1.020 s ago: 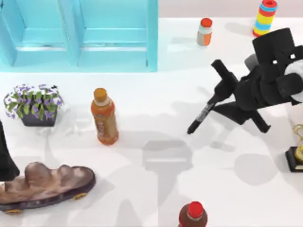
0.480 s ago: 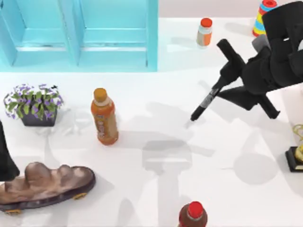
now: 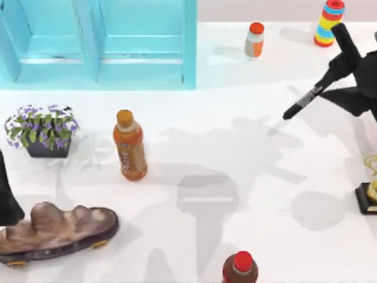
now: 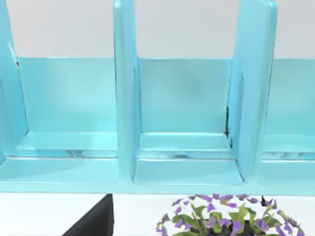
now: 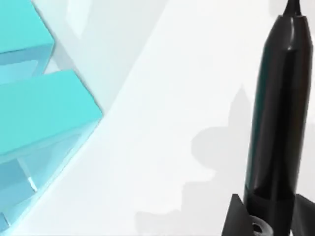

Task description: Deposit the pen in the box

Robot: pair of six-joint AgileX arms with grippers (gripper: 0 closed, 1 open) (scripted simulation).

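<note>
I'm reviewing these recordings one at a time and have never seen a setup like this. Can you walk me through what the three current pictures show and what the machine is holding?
This is a rendered simulation of two AgileX arms at a white table. The top view looks down from above. The right gripper, at the table's right side, is shut on the black pen, lifted above the surface. The right wrist view looks along that pen toward the turquoise box. The left wrist view faces the box's compartments and the potted flowers; the left arm is parked at the left edge. Also on the table: the orange bottle, a brown rock ornament, a small bottle, a striped stack.
</note>
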